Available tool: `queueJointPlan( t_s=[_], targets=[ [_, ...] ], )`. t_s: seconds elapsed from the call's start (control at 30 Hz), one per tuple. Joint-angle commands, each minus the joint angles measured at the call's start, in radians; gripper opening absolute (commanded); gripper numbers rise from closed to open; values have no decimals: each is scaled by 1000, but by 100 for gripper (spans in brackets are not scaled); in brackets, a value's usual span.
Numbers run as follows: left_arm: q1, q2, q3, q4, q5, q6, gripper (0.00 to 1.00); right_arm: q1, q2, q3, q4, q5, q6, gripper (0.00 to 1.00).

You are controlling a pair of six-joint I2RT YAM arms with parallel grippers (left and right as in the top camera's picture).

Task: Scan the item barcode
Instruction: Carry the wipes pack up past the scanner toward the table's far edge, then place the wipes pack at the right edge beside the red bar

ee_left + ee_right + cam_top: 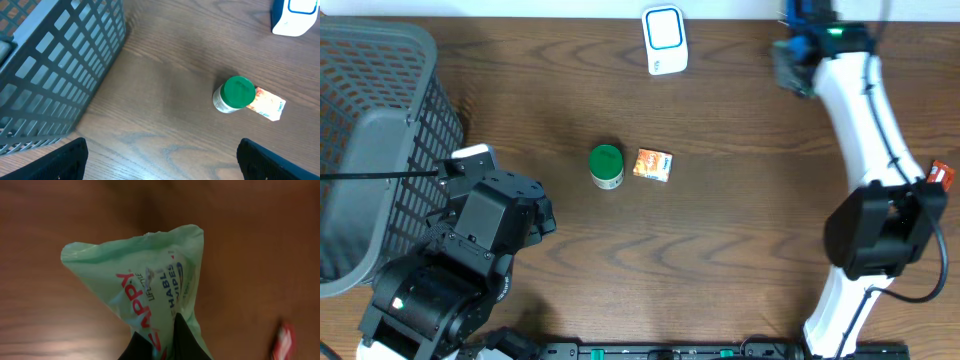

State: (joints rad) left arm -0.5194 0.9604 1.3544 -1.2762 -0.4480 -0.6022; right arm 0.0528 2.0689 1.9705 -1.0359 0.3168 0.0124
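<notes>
Currently the right gripper [167, 339] is clamped tight on one end of a green wipes pack [145, 280]. The pack is held over the wood table [740, 230] at the far edge, a bit right of the white-and-blue scanner [664, 40]. The left gripper [161, 162] is spread wide with nothing in it, next to the grey basket [380, 150]. The green-lidded jar [606, 166] and small orange packet [652, 164] sit just beside each other mid-table.
</notes>
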Motion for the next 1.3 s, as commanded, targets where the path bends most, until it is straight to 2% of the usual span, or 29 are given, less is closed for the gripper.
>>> queueJointPlan(
  t_s=[0.0, 0.17, 0.37, 0.63, 0.73, 0.8, 0.87, 0.9, 0.93, 1.13, 1.27],
  targets=[
    [4, -1, 6, -3, -16, 6, 95, -130, 20, -82, -21, 14, 100, 1],
    [4, -1, 6, -3, -16, 6, 95, -290, 20, -288, 25, -58, 151, 1],
    [4, -1, 6, -3, -16, 5, 96, -407, 20, -504, 187, -140, 215, 1],
    [4, -1, 6, -3, -16, 6, 95, -430, 20, -656, 342, -143, 242, 1],
    [4, -1, 6, -3, -16, 6, 95, -430, 20, -662, 357, -142, 242, 18],
    [4, -1, 6, -3, -16, 6, 95, -430, 18, -657, 359, -142, 242, 37],
    [4, -1, 6, -3, -16, 6, 96, -430, 18, -644, 348, -142, 242, 64],
    [4, -1, 6, -3, -16, 6, 95, -430, 18, -633, 333, -142, 242, 87],
    [4, -1, 6, -3, -16, 6, 96, -430, 18, -621, 318, -141, 242, 99],
    [4, -1, 6, -3, -16, 6, 95, -430, 11, -475, 148, -135, 250, 99],
    [4, -1, 6, -3, -16, 6, 95, -416, 0, -318, 5, -135, 299, 99]
  ],
)
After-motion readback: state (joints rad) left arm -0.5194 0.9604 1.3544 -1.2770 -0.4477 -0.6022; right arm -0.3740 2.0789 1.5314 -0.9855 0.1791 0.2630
